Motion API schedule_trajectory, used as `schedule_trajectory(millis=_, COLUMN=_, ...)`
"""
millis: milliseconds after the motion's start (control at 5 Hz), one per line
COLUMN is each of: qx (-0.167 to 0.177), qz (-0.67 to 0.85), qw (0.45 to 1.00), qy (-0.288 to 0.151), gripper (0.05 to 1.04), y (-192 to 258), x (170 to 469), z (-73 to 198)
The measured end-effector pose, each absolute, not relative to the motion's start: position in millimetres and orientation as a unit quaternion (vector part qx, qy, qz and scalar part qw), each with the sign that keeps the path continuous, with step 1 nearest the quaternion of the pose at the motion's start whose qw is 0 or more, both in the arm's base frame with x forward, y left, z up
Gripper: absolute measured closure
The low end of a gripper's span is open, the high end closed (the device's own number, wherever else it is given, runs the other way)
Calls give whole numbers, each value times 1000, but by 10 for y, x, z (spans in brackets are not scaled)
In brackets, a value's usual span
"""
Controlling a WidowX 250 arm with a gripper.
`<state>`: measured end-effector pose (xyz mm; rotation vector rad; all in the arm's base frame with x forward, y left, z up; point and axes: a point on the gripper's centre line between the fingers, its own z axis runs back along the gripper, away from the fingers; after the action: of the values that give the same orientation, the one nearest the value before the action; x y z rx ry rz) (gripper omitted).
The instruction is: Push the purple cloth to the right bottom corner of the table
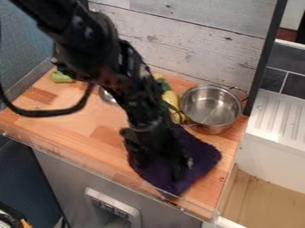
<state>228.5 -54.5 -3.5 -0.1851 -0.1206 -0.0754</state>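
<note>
Glossy metal pot [209,105] — smooth wood tabletop [74,124] — matt, rough cloth [204,156].

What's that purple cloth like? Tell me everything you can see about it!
The cloth is dark purple and looks soft and fuzzy, with uneven edges. It lies on the wooden table, toward the right, close to the front edge. The black gripper is down over it, hiding part; I can't tell if it's gripped. A metal pot sits behind it.
</note>
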Motion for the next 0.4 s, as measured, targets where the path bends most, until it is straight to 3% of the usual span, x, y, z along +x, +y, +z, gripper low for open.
schedule_trajectory(millis=400, qx=-108, qz=-32, qw=992, qy=-49, gripper=83, y=-603, x=2281, z=3)
